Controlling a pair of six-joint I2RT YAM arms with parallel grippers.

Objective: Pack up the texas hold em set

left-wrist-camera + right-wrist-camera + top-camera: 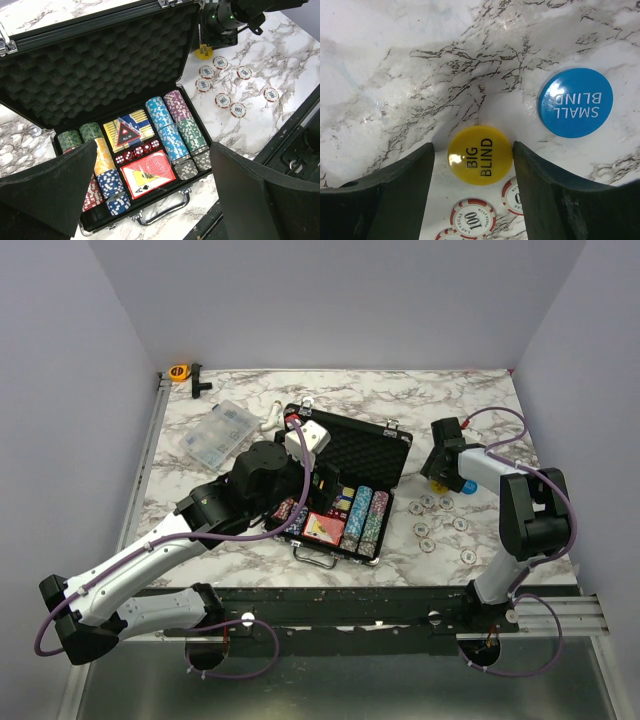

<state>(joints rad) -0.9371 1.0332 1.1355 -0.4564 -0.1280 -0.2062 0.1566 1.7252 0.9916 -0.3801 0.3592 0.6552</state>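
The texas hold em set sits mid-tabletop [400, 390]. Its black case [365, 450] lies open with the foam lid tilted back, and the chip rows [165, 120] and red card deck [147, 175] sit in their slots. The yellow disc [480, 155], the blue disc [575, 102] and a scatter of loose chips [427, 503] lie on the marble to the case's right, apart from it. The right hand [472, 146] is released and low over the yellow disc, one finger on each side with a thin gap at both edges, so nothing is grasped yet. The step looks like picking up that disc. It is thin and flat, so the fingertips should reach the tabletop before they close, meeting the rim squarely on both sides so it does not skate away or tip. The blue disc lies outside the right finger and is clear of the closing path. Two loose chips sit just beside the yellow disc's near edge, so a straight lift is safer than a drag. The left hand [153, 145] hangs released and empty above the case, which may crowd the drop-off.
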